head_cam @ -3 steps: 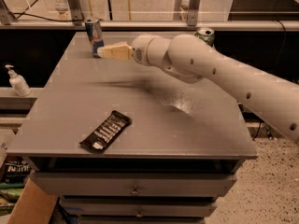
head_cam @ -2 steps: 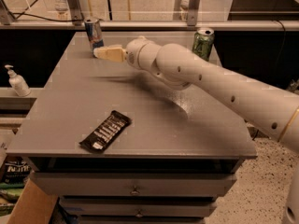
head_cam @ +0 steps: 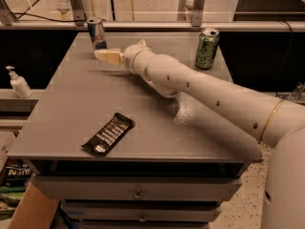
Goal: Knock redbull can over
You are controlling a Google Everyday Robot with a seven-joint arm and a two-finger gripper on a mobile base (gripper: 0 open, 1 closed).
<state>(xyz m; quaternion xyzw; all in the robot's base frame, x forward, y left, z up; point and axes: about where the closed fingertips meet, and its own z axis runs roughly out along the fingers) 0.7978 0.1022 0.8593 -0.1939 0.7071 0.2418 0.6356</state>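
The redbull can [head_cam: 96, 32] stands upright at the far left corner of the grey table [head_cam: 66, 113], in the same place as a moment before; it has not tipped. Just in front of its base is the gripper [head_cam: 101, 55], low over the table top and pointing to the left. It has come a little closer to the can than it was a second ago, and it seems to reach the foot of the can, but if it really touches I cannot say. The gripper is spread wide open.

The white arm [head_cam: 205, 92] now lies lower and more across the table. A second ago it was hiding the green can [head_cam: 207, 48] at the far right edge; now this can stands free behind it. The dark chocolate bar [head_cam: 108, 134] near the front edge has not moved.
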